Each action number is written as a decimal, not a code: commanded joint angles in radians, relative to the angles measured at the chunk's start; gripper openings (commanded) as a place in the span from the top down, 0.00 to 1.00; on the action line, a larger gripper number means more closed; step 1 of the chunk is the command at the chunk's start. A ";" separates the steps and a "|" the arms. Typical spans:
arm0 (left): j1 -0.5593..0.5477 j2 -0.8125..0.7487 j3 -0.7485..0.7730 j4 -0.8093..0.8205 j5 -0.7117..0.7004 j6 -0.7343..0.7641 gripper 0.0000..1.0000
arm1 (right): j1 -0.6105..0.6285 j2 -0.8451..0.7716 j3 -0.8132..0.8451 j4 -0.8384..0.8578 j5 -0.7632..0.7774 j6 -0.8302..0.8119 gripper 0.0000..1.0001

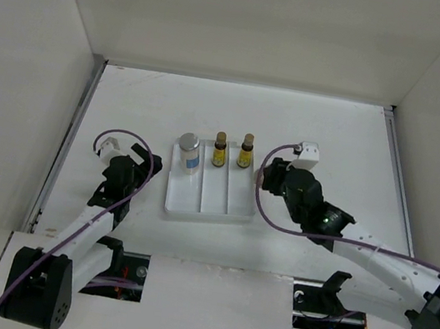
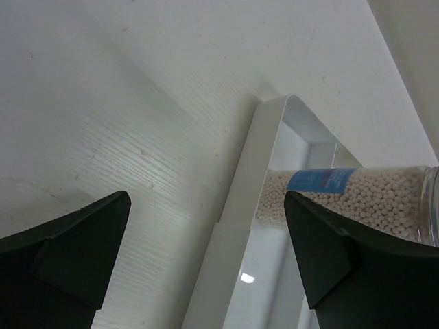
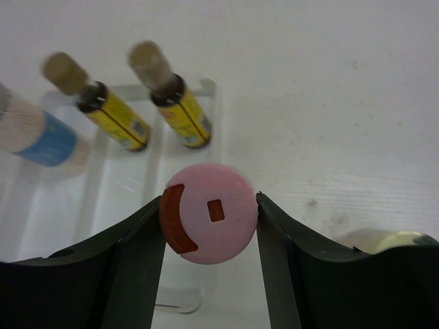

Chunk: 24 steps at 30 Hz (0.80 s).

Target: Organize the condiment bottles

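Now right gripper [image 3: 209, 226] pinches the pink bottle [image 3: 218, 205].
Two brown bottles [image 3: 180, 110] and a clear bottle [image 1: 189, 151] stand in the tray [image 2: 236, 199]; left gripper [image 2: 206, 205] is spread.

Glossy white plastic tray [image 2: 236, 205], matt white table [image 2: 103, 103] beside it with faint wood grain, clear bottle [image 2: 357, 199] of beads in the tray, two shiny brown bottles [image 3: 123, 127] [image 3: 185, 116], smooth matt pink bottle [image 3: 209, 212] top.
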 commanded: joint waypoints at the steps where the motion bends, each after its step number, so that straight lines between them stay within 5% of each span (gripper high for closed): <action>1: -0.003 0.003 0.028 0.055 -0.015 -0.005 0.00 | 0.062 0.050 0.093 0.139 -0.043 -0.031 0.52; 10: 0.003 -0.004 0.024 0.049 -0.015 -0.004 0.00 | 0.203 0.392 0.282 0.241 -0.115 -0.048 0.53; 18: 0.006 0.009 0.031 0.045 -0.012 0.001 0.00 | 0.231 0.525 0.305 0.215 -0.083 -0.037 0.51; 22: 0.000 0.021 0.026 0.058 -0.018 -0.002 0.00 | 0.253 0.538 0.296 0.199 -0.051 -0.034 0.43; 24: -0.005 0.029 0.040 0.054 -0.012 -0.001 0.00 | 0.260 0.524 0.296 0.187 -0.046 -0.036 0.30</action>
